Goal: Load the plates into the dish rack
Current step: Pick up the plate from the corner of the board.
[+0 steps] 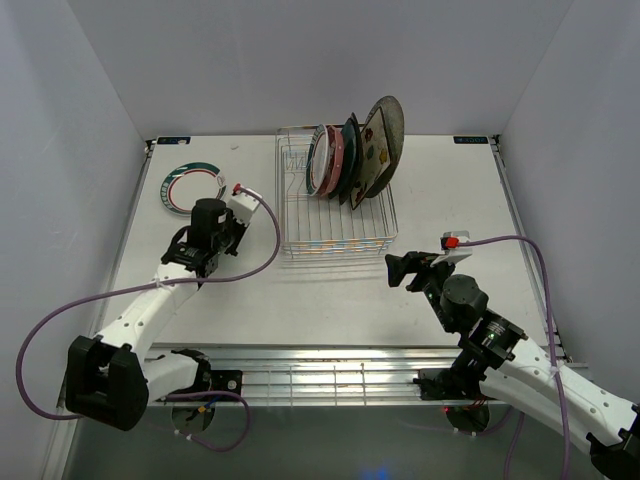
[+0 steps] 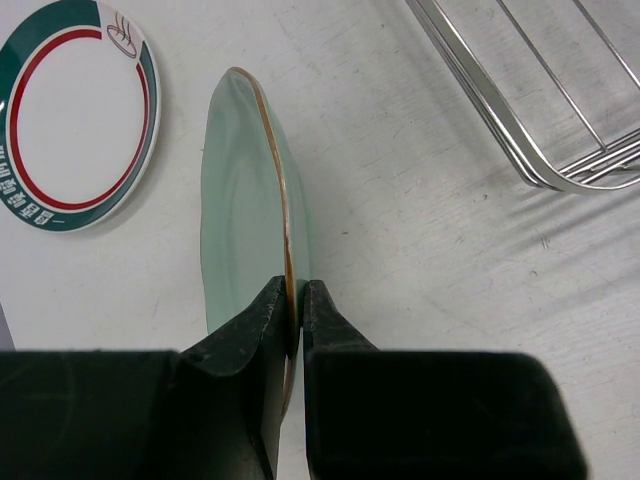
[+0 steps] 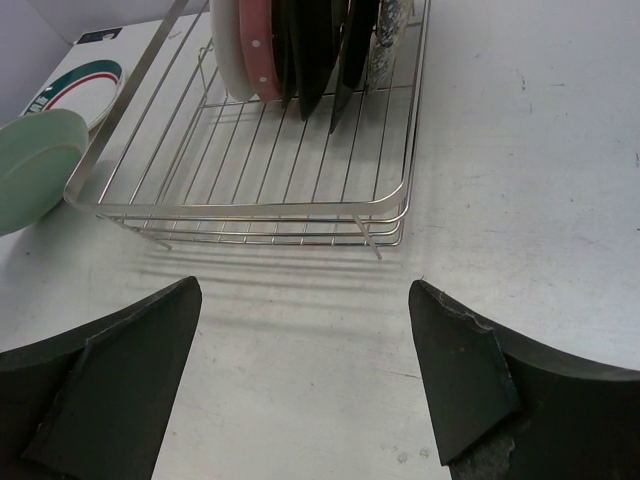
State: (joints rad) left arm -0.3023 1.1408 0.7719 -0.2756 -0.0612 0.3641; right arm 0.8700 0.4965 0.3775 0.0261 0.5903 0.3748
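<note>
My left gripper (image 2: 300,295) is shut on the rim of the mint plate (image 2: 245,200), which it holds on edge just above the table, left of the dish rack (image 1: 335,215). The same mint plate (image 3: 35,165) shows at the left edge of the right wrist view. Flat on the table at the back left lies the white teal-rimmed plate (image 1: 193,187). Several plates (image 1: 350,155) stand upright at the back of the rack, the speckled grey one (image 1: 385,125) rearmost. In front of the rack's near right corner, my right gripper (image 1: 405,268) stands open with nothing between its fingers.
The rack's front half (image 3: 260,160) holds bare wire with free slots. White walls close the table on the left, back and right. A metal rail (image 1: 330,375) runs along the near edge between the arm bases. Purple cables (image 1: 260,260) loop off both arms.
</note>
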